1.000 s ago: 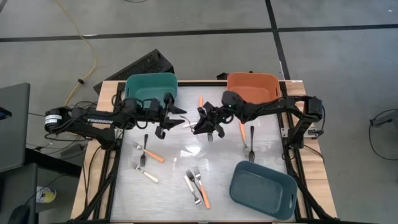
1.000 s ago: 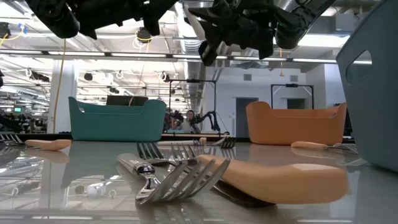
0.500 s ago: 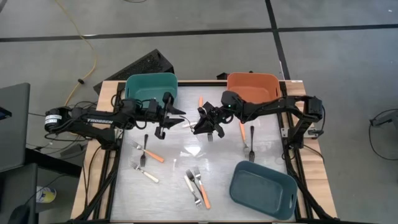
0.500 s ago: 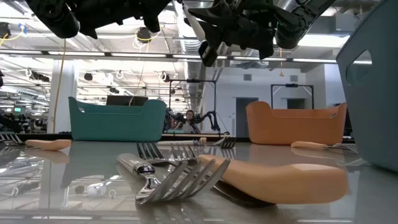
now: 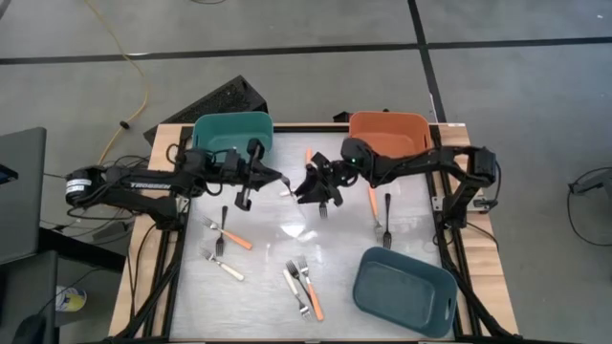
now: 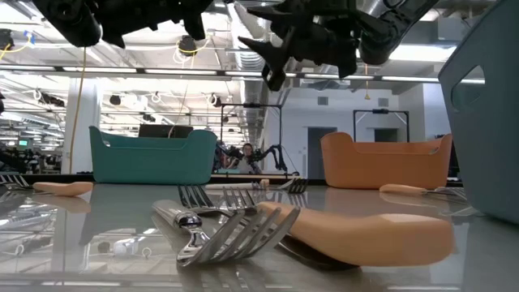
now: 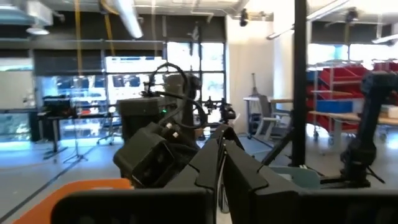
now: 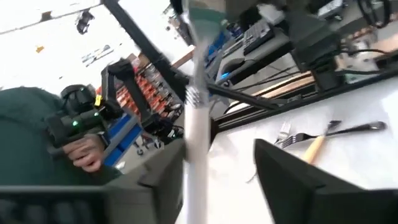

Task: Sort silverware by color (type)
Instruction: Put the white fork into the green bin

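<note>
Above the table's middle, my left gripper (image 5: 283, 182) is shut on a white-handled fork (image 5: 288, 188). In the right wrist view the same fork (image 8: 194, 134) stands as a pale bar. My right gripper (image 5: 309, 185) faces it from the right, open, with a finger on either side of the fork's handle (image 8: 190, 180). Other silverware lies flat on the table: an orange-handled fork (image 5: 233, 237), a white-handled one (image 5: 224, 267), a black one (image 5: 387, 222) and a small cluster (image 5: 302, 288). My left gripper pinches the fork between its two shut fingers (image 7: 219, 163), coming level from the table's left. The fingers hide which part of the fork they have. The fork is lifted clear of the table. My right gripper: I cannot tell whether one finger (image 8: 163, 182) touches the handle.
A teal bin (image 5: 232, 132) and an orange bin (image 5: 387, 132) stand at the far edge, and a blue-grey bin (image 5: 404, 292) at the near right. More forks lie by the orange bin (image 5: 373, 203), near the far edge (image 5: 309, 155) and under the grippers (image 5: 322, 209).
My left gripper has shut on the white-handled fork, which my right gripper held a second ago. My right gripper has opened around it. Both arms have stayed close together over the table's middle, and the fork has stayed lifted.
</note>
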Controlling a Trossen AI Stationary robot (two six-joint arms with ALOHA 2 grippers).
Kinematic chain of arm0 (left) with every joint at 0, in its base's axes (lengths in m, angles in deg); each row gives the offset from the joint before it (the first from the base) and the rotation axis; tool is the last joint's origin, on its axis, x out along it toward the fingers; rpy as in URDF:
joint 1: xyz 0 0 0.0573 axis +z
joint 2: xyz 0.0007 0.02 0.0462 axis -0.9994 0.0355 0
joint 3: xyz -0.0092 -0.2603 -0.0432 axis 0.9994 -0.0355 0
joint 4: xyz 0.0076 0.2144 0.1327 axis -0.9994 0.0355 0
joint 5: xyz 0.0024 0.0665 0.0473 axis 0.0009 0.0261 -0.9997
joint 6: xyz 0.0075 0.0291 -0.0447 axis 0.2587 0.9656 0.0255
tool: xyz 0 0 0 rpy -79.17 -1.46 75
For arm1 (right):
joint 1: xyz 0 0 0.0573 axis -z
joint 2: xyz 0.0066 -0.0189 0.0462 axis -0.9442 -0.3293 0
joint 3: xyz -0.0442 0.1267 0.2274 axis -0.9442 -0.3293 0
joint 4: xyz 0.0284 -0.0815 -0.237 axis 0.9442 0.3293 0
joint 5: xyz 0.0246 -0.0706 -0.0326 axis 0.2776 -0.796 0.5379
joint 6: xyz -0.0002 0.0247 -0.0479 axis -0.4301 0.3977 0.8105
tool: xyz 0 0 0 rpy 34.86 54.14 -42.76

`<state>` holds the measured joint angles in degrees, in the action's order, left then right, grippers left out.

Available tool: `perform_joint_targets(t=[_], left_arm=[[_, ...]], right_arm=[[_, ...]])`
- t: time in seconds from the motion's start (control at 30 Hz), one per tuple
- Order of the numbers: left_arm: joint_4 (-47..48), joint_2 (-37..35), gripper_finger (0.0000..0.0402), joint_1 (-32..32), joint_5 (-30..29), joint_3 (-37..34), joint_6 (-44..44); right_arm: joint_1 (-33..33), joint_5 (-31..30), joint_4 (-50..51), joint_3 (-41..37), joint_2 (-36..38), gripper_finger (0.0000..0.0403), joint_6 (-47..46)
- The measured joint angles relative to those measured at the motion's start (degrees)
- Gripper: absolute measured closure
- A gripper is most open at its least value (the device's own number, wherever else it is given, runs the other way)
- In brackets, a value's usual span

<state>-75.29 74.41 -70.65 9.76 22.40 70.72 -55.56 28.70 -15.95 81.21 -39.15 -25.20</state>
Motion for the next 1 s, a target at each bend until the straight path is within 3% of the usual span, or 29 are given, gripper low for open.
perform_joint_targets(t=[0.1, 0.27, 0.37, 0.47, 0.67, 0.83, 1.0], left_arm=[[11.36, -4.6, 0.0401, 3.11, 0.7, 3.07, 0.76], [51.55, -10.05, 0.0401, 8.77, -0.4, 14.82, 11.96], [73.47, -9.82, 0.0401, 11.68, -6.66, 24.56, 21.43], [87.35, -6.74, 0.0401, 14.27, -14.79, 31.6, 30.1], [97.75, 2.14, 0.0401, 21.03, -26.99, 36.19, 42.3], [100.98, 9.35, 0.0401, 22.8, -29.8, 38.4, 49.06], [102.96, 15.62, 0.0401, 22.93, -36.38, 40.25, 56.68]], right_arm=[[2.46, 3.79, 0.23, -0.02, 0.0, 0.0126, -3.05], [6.34, 10.29, 1.69, -0.03, 0.02, 0.0109, -8.25], [7.47, 10.47, 1.38, -0.04, 0.03, 0.0111, -7.92], [7.88, 9.89, 1.42, -0.04, 0.04, 0.0112, -6.54], [7.77, 8.28, 1.39, -0.04, 0.04, 0.0112, -3.48], [7.77, 8.76, 1.4, -0.04, 0.04, 0.0112, -3.3], [7.58, 9.03, 1.34, -0.04, 0.04, 0.0112, -3.3]])
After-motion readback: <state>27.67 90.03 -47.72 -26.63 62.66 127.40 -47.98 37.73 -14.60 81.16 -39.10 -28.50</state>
